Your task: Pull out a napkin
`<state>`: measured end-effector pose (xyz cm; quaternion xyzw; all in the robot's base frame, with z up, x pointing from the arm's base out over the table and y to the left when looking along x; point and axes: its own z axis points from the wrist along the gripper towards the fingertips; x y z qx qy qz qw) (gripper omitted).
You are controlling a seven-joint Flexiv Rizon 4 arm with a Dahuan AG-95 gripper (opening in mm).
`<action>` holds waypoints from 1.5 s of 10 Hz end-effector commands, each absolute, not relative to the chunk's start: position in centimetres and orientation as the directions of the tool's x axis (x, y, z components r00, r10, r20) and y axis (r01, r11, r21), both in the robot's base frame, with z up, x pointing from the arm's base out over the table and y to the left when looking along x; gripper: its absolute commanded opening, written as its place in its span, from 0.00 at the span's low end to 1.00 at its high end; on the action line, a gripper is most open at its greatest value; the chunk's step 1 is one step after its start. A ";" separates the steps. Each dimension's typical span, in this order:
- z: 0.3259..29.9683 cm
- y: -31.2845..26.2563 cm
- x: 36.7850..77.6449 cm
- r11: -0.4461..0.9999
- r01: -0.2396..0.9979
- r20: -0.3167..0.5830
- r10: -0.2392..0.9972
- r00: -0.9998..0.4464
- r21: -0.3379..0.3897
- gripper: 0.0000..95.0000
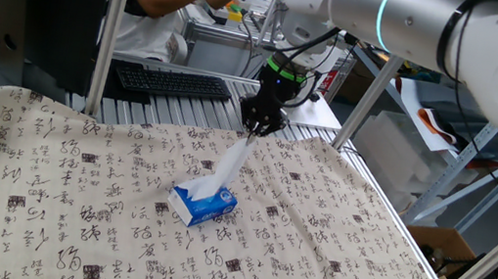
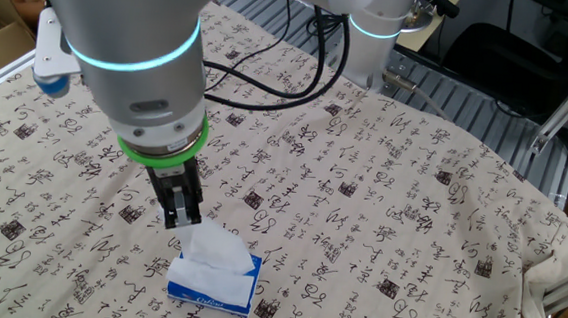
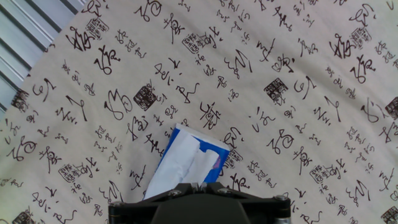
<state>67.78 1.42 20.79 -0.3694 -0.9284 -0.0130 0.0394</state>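
Pinched tight on the top end of the napkin (image 1: 230, 164), the gripper (image 1: 259, 126) hangs pointing straight down above the table, its two black fingers (image 2: 183, 204) closed together with the white sheet caught between them.

Going from biggest to smallest: the silver arm (image 1: 424, 27) reaches in from the two o'clock corner of one fixed view, its green-ringed wrist over the middle of the table. Beneath it, the cloth (image 1: 334, 231), pale and printed with black calligraphy, covers most of the work surface. On that cloth lies the tissue pack (image 1: 204, 204), blue and white, roughly central, at about seven o'clock from the gripper in that view. From the pack's top slot the napkin rises as a long, narrow strip, slanting up toward one o'clock to the fingertips.

In the other fixed view the sheet (image 2: 213, 246) fans out wide at the pack (image 2: 213, 286) and narrows up to the grip at eleven o'clock. The hand view shows the sheet (image 3: 180, 163) running from the pack (image 3: 219, 163) down to the gripper housing at six o'clock.

By my reading the task is well along: the napkin is seized and drawn up taut, but its lower end appears to sit in the slot, so it is not yet free. More lift seems needed; the light pack could rise with it.
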 end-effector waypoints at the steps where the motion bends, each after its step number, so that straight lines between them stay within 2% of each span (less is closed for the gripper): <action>1: 20.8 1.4 67.9 0.725 0.689 0.084 0.687 -0.722 -0.009 0.00; 15: 20.8 1.4 68.0 0.727 0.687 0.074 0.685 -0.725 0.007 0.00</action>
